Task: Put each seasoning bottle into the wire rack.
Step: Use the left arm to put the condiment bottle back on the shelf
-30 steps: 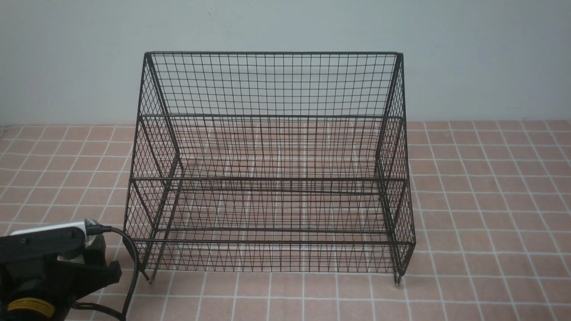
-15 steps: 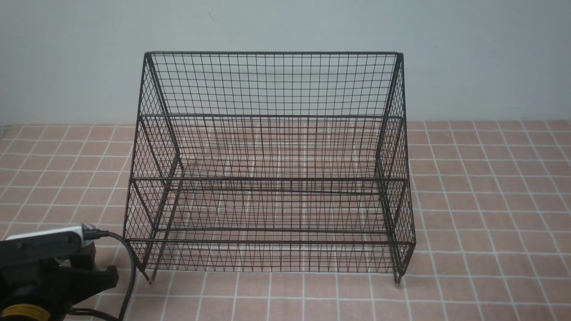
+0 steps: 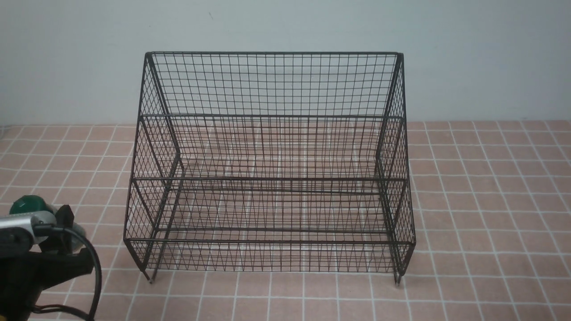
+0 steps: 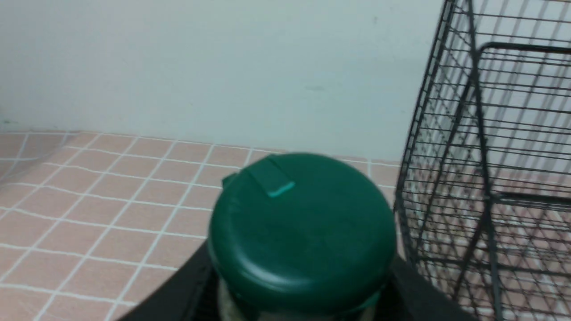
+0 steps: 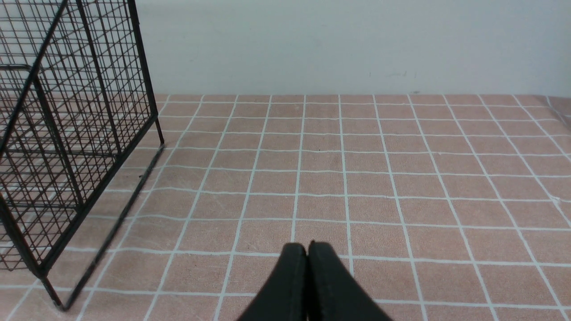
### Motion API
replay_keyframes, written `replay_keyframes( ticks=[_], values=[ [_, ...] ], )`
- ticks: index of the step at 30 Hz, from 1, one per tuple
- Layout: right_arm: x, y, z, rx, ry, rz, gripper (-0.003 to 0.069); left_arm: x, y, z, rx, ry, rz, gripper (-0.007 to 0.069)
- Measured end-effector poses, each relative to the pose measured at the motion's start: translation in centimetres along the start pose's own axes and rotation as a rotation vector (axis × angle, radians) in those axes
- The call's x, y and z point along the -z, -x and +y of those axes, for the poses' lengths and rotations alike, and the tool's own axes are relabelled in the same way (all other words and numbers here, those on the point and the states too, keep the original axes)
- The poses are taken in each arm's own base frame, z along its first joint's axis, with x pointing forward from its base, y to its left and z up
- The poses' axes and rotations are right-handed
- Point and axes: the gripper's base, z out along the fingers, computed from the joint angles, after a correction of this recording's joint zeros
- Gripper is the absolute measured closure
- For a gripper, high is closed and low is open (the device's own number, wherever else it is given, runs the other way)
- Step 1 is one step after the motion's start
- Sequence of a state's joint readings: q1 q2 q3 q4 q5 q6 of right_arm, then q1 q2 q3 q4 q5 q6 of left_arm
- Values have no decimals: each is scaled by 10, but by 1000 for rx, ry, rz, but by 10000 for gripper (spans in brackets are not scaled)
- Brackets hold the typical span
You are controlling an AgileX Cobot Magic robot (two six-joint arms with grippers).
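Observation:
The wire rack (image 3: pixel 272 116) is black mesh with stepped tiers and stands in the middle of the tiled table, with nothing on its tiers. The seasoning bottle (image 3: pixel 26 206) shows its round dark green cap at the far left, left of the rack's front corner. My left gripper (image 3: pixel 50 228) is shut on the bottle. In the left wrist view the cap (image 4: pixel 302 232) fills the space between the black fingers (image 4: pixel 178 287), with the rack's side (image 4: pixel 479 133) close beside it. My right gripper (image 5: pixel 307 250) is shut and empty over bare tiles, with the rack's right side (image 5: pixel 84 111) beside it.
A pale wall runs along the back of the table behind the rack. A black cable (image 3: pixel 96 267) loops off my left wrist near the rack's front left leg (image 3: pixel 151 280). My right arm does not show in the front view.
My left arm has risen, staying beside the rack's front left corner. The bottle's green cap was hidden behind the wrist and now shows above it.

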State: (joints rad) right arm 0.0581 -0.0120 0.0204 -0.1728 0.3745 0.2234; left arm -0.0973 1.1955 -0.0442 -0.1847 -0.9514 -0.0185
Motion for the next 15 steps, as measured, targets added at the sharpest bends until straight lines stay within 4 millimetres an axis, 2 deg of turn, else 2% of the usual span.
replay_keyframes(
  ticks=[5,9,11,14,15],
  values=[
    [0,0,0,0,0,0,674,9,16,-8,-29,-76,32,295],
    [0,0,0,0,0,0,674,15,44,-16,-87,-138,23,295],
    [0,0,0,0,0,0,674,22,64,-19,-118,-156,14,295],
    [0,0,0,0,0,0,674,32,87,-21,-100,-158,-2,295],
    [0,0,0,0,0,0,674,33,89,-21,-94,-159,-2,295]
  ],
)
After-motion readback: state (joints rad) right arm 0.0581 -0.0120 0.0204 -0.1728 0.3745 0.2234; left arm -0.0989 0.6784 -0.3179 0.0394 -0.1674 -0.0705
